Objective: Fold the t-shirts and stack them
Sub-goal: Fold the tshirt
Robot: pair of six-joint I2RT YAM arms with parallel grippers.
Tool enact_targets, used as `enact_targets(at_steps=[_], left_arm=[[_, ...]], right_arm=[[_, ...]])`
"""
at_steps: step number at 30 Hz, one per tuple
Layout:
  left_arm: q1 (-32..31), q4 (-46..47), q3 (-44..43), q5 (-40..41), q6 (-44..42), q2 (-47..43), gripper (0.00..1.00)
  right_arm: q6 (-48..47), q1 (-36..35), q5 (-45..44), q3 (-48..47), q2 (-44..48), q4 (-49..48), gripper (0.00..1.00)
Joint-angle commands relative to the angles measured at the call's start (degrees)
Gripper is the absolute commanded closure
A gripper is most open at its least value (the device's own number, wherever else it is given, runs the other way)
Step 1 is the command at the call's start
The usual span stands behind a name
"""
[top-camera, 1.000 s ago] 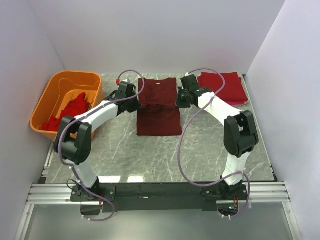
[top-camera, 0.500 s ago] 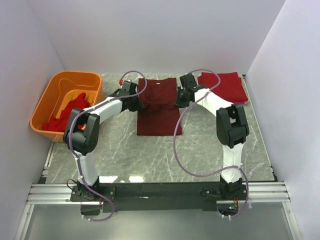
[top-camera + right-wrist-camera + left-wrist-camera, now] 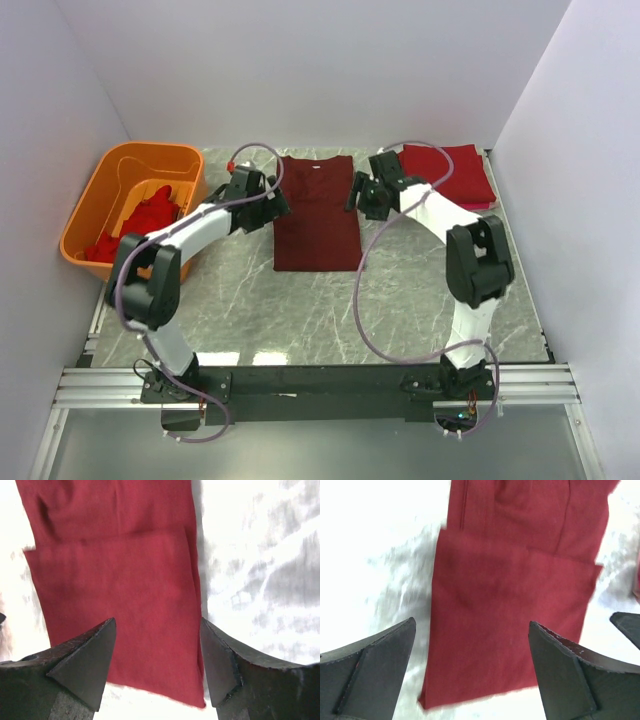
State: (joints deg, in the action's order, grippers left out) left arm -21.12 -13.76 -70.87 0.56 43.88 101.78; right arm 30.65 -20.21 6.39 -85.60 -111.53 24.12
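Maroon cloth is what your next move turns on: the maroon t-shirt (image 3: 317, 215) lies flat on the marble tabletop (image 3: 300, 310), folded into a narrow strip. Its long axis runs from the collar at the far end to a folded edge nearer the arm bases.

It sits squarely between your two arms. The left pincer (image 3: 272, 205) is just off its left edge and the right pincer (image 3: 356, 193) just off its right edge, both beside the collar half. Both wrist views show the jaws spread wide with nothing between them, only the shirt below.

Neither arm is nearer, so I'd judge the end-over-end fold is a two-arm job, each taking its own side.

The stack of folded red shirts (image 3: 450, 172) lies at the far right, closer to your right arm. More red shirts (image 3: 150, 212) wait in the orange tub (image 3: 100, 200) on the left.
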Motion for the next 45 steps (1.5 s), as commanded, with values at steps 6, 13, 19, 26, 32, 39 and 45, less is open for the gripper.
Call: enact_targets(at_steps=[6, 13, 19, 26, 32, 39, 45], left_arm=[[-1.2, 4.4, 14.4, -4.2, 3.3, -13.7, 0.01], [-3.7, 6.5, 22.2, -3.9, 4.8, -19.3, 0.01], [-3.9, 9.5, 25.5, -6.3, 5.1, -18.3, 0.01], [-4.0, 9.1, 25.2, -5.8, 3.9, -15.2, 0.17], [-3.9, 9.7, 25.3, -6.1, 3.9, -12.7, 0.31], [-3.9, 8.8, 23.9, -6.4, 3.7, -8.5, 0.59], [-3.9, 7.4, 23.0, -5.1, 3.0, -7.2, 0.81]], right_arm=[[1.8, 0.2, 3.7, 17.4, 12.8, -7.8, 0.25], [1.7, 0.0, 5.0, 26.3, 17.7, -9.5, 0.25], [2.0, -0.3, 4.9, 30.7, 21.0, -10.1, 0.25], [2.7, -0.3, 5.2, 33.3, 21.7, -11.1, 0.28], [3.0, -0.5, 7.0, 32.8, 19.7, -12.3, 0.34], [4.1, -1.2, 7.8, 32.6, 17.0, -13.6, 0.38], [4.6, -2.6, 5.0, 31.0, 12.7, -13.3, 0.57]])
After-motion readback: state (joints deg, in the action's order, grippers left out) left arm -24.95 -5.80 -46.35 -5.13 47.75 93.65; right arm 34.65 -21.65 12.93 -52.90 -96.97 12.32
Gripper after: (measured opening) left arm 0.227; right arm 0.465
